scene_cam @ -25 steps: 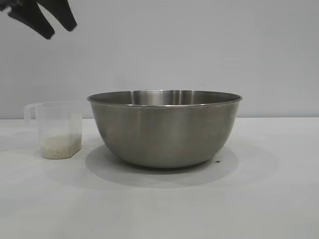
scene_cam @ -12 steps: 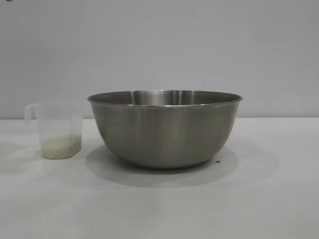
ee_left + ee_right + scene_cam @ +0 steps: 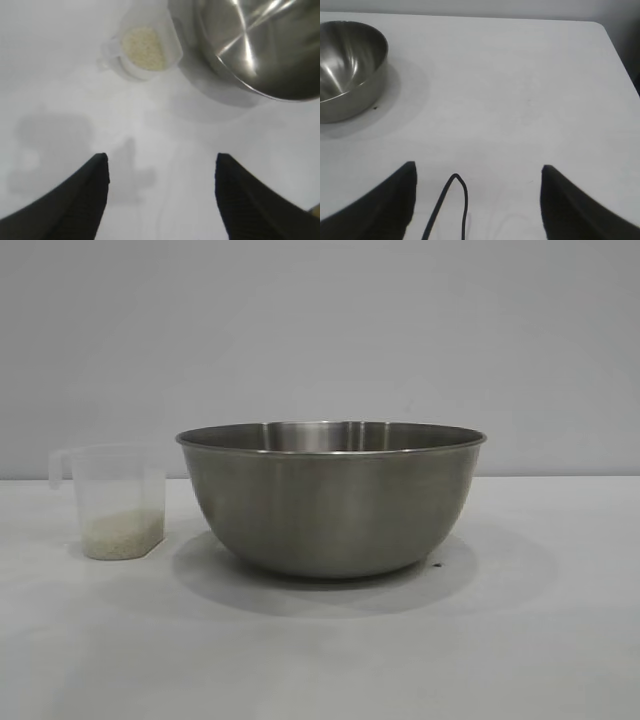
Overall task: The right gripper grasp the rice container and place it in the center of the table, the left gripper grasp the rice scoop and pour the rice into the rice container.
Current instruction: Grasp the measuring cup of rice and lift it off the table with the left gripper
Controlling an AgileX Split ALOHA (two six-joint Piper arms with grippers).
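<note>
The rice container (image 3: 330,498), a large steel bowl, stands in the middle of the white table (image 3: 540,640). The rice scoop (image 3: 112,502), a small translucent cup, stands upright just left of it, apart from it, with a layer of rice (image 3: 122,534) at its bottom. Neither arm shows in the exterior view. From the left wrist, the left gripper (image 3: 161,161) hangs open and empty high over bare table, with the scoop (image 3: 145,47) and bowl (image 3: 260,45) farther off. The right gripper (image 3: 478,167) is open and empty over the table, well away from the bowl (image 3: 347,67).
A thin black cable (image 3: 451,205) loops between the right gripper's fingers. The table's far edge and corner (image 3: 597,24) show in the right wrist view. Bare tabletop lies in front of and to the right of the bowl. A plain grey wall (image 3: 320,330) stands behind.
A second ago the left gripper's open fingers showed at the exterior view's top left corner; they have since risen out of that view. Bowl and scoop have not moved.
</note>
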